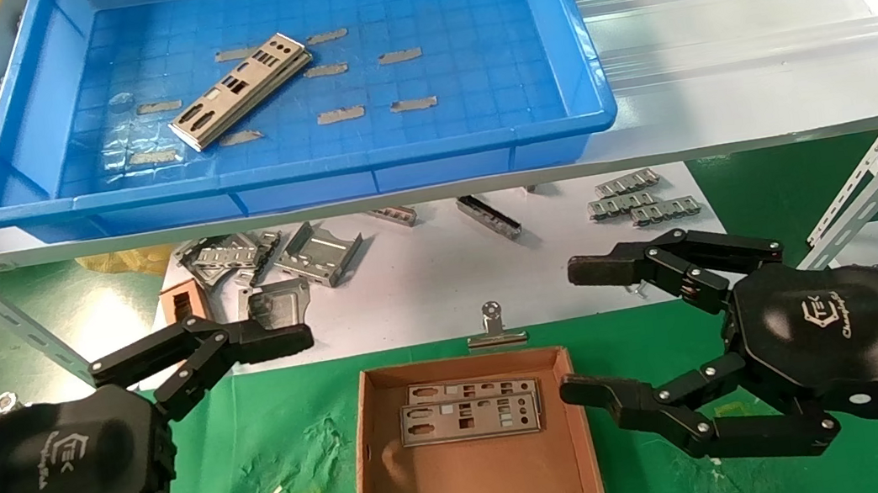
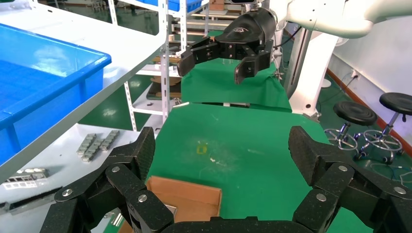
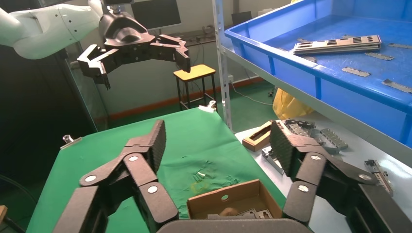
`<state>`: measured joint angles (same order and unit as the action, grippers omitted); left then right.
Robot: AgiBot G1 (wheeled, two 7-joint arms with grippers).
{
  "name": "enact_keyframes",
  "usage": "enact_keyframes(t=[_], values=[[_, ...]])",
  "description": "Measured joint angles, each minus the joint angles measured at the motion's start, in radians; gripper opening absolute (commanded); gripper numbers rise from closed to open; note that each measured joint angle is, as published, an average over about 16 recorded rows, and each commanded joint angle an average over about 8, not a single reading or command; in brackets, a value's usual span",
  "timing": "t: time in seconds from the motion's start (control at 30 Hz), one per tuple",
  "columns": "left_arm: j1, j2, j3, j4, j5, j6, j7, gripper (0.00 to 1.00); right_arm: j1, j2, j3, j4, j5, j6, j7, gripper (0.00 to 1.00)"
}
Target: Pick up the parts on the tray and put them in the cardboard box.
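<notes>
Silver parts (image 1: 242, 91) lie stacked on the blue tray (image 1: 584, 49), far left on the shelf; two more rest in the cardboard box (image 1: 364, 451) on the green table (image 1: 277, 437). The left gripper (image 1: 293, 427) and right gripper (image 1: 586, 329) flank the box, jaws spread and empty. Only the left wrist view shows the black stools (image 2: 369, 121) on the floor.

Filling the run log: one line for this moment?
left hand: open, empty | right hand: open, empty | parts on tray | parts in cardboard box
</notes>
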<state>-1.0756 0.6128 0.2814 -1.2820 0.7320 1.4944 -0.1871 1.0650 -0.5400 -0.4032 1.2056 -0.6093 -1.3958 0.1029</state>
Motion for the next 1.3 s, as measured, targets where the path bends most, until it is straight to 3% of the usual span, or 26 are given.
enact_keyframes(t=[0.2,0.47,0.73,1.3], values=[[0.000,0.000,0.000,0.000,0.000,0.000,0.000,1.00,0.000,0.000,0.000,0.000,0.000,0.000,0.000,0.00],[0.000,0.000,0.000,0.000,0.000,0.000,0.000,1.00,0.000,0.000,0.000,0.000,0.000,0.000,0.000,0.97],[0.000,0.000,0.000,0.000,0.000,0.000,0.000,1.00,0.000,0.000,0.000,0.000,0.000,0.000,0.000,0.00],[0.000,0.000,0.000,0.000,0.000,0.000,0.000,1.00,0.000,0.000,0.000,0.000,0.000,0.000,0.000,0.00]])
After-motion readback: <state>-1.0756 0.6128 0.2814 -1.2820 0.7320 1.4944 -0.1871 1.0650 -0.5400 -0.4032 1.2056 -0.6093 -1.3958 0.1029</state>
